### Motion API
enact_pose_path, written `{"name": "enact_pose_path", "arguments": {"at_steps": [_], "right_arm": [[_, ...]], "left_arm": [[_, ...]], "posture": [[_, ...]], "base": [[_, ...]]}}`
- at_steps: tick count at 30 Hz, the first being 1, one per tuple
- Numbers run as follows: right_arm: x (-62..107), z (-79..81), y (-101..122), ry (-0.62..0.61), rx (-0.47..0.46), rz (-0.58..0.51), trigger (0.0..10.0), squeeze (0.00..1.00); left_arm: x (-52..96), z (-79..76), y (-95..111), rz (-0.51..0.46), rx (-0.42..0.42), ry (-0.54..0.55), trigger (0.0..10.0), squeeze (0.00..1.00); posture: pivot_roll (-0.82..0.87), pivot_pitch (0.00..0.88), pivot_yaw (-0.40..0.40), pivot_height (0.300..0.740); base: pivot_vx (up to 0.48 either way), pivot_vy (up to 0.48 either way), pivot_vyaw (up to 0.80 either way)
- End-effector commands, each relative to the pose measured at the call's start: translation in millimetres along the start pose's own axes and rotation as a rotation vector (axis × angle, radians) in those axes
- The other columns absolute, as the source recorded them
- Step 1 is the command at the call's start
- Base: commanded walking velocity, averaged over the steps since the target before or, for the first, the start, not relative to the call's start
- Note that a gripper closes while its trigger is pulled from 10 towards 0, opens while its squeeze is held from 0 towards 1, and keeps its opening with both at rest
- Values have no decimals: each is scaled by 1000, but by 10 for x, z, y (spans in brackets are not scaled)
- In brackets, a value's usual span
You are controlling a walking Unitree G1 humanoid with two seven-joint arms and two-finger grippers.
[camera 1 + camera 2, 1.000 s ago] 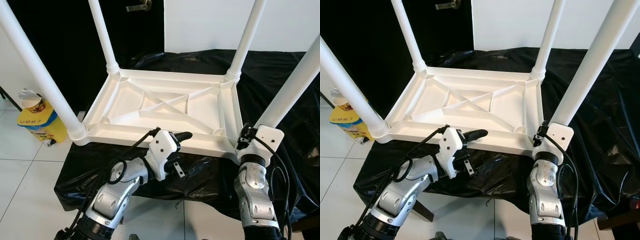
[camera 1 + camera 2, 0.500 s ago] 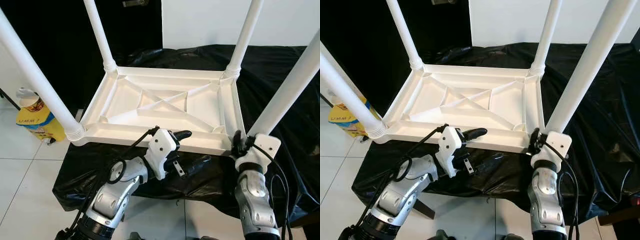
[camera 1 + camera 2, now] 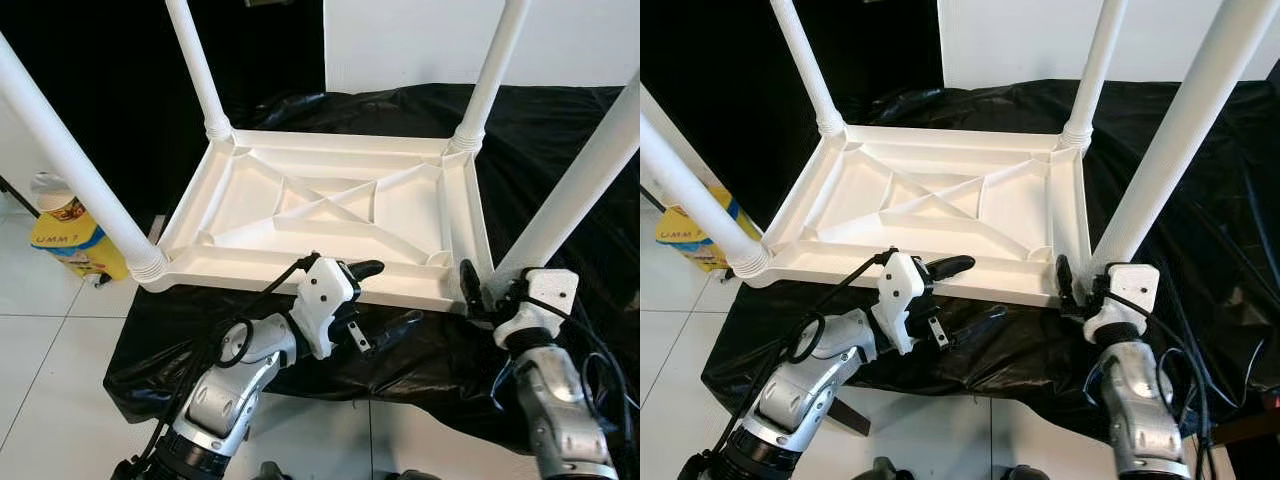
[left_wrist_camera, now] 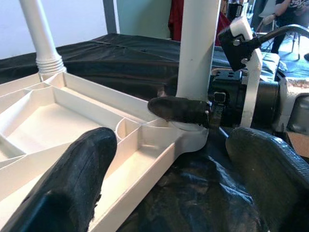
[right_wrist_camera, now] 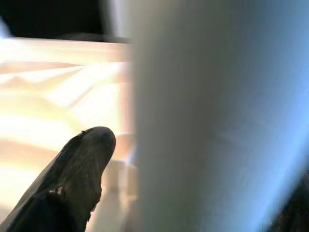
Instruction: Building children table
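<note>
**Upturned white table, one claw at the near rim, one at a near corner**

The children's table (image 3: 330,215) lies upside down on a worktop (image 3: 560,150) draped in black plastic sheeting. It is white moulded plastic, its underside a shallow rectangular tray crossed by diagonal ribs. Four round white legs stand up from the corners: the far-left leg (image 3: 198,70), the far-right leg (image 3: 490,75), the near-left leg (image 3: 75,165) and the near-right leg (image 3: 575,195).

The left claw (image 3: 385,298) sits at the table's near rim, its fingers spread wide: one black finger (image 3: 362,270) lies over the rim and the other (image 3: 398,326) hangs below it, above the black sheeting. It grips nothing.

The right claw (image 3: 488,290) is at the base of the near-right leg. One finger (image 4: 179,110) stands clear of the leg just above its socket, and the leg stands between the two fingers, with the claw open around the leg. In the right wrist view the leg (image 5: 212,121) is a pale blur close beside a dark fingertip (image 5: 84,159).

A yellow container (image 3: 75,245) stands on the tiled floor (image 3: 50,360) left of the worktop.
</note>
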State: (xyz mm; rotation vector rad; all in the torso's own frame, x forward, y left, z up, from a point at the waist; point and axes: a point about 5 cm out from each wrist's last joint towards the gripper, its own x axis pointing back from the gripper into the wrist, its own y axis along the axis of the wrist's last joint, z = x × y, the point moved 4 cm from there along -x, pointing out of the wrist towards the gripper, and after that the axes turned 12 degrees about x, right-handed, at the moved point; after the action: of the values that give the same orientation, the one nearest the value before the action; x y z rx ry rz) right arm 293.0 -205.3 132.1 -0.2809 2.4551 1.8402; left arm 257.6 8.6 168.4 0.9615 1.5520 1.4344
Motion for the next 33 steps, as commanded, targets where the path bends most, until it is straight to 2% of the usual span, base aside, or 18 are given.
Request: {"name": "enact_pose_path", "arguments": {"at_steps": [1,6,9,13,15,16,19,20,30,31,33], "right_arm": [[-12,39,14,61,-1,-17,10000,0],[-93,-70,63,161,46,-42,10000,0],[-93,-70,63,161,46,-42,10000,0],[-105,-106,3,252,80,-21,10000,0],[-105,-106,3,252,80,-21,10000,0],[-91,-109,-33,278,89,-10,6863,0],[-91,-109,-33,278,89,-10,6863,0],[-68,-109,-80,290,95,4,0,0],[8,-105,-197,283,82,40,0,0],[19,-100,-214,278,71,48,3137,0],[25,-96,-228,278,63,52,3137,0]], "left_arm": [[-3,26,-22,3,-1,21,10000,0],[-15,20,-16,3,-5,12,10000,0],[-15,20,-16,3,-5,12,10000,0],[-14,8,-18,2,-4,10,10000,0],[-14,8,-18,2,-4,10,10000,0],[-11,2,-22,2,-3,10,10000,0],[-11,2,-22,2,-3,10,10000,0],[-8,-5,-28,2,-1,9,10000,0],[-5,-11,-32,7,-2,-4,10000,0],[-6,-6,-29,8,-4,-5,10000,0],[-6,-2,-27,9,-5,-5,10000,0]], "posture": [[10,69,48,740],[8,63,49,740],[8,63,49,740],[9,58,46,740],[9,58,46,740],[8,57,46,740],[8,57,46,740],[7,56,48,740],[-1,57,61,740],[2,61,63,740],[2,61,63,740]], "base": [[0,0,0],[0,0,0],[0,0,0],[0,0,0],[0,0,0],[0,0,0],[0,0,0],[0,0,0],[0,0,0],[0,0,0],[0,0,0]]}}
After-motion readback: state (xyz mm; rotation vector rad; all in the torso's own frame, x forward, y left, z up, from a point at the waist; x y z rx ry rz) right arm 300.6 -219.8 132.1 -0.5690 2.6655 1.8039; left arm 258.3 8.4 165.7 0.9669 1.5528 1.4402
